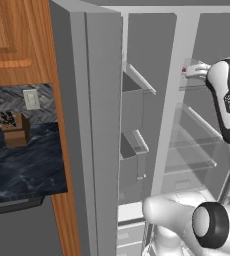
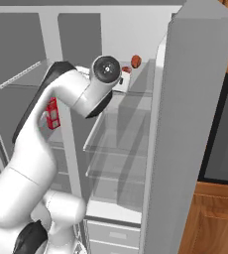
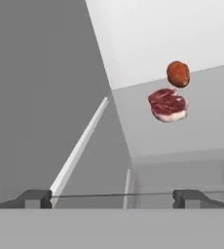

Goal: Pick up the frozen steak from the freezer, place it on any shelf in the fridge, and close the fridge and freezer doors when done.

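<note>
Two dark fingertips [image 3: 36, 198] of the gripper [image 3: 112, 198] are standing wide apart at the bottom of the hand view, with nothing between them, as the white arm [image 2: 74, 92] is reaching into the upper part of the fridge [image 2: 117, 149]. Ahead of the open jaws, up and to the right of their midline, the steak [image 3: 167, 104] is lying flat on the top glass shelf [image 3: 192, 133], well clear of the fingers and toward the back of the compartment. Its longer side is running roughly parallel to the line between the two fingertips, with its pale fatty edge facing the gripper. Just beyond it, touching or nearly so, an orange-red lump [image 3: 177, 73] is sitting against the white rear wall [image 3: 167, 34]. From the right base view the same pair is showing as small red shapes, the steak [image 2: 126, 70] lower and the lump [image 2: 136, 61] higher, just past the arm's wrist. By the look of it the meat is already resting where the task wants it, so the next move is probably calling for a straight pull-back from the shelf, then a turn to the open fridge door [image 2: 183, 124] and the open freezer door [image 1: 94, 130], both not yet shut.
</note>
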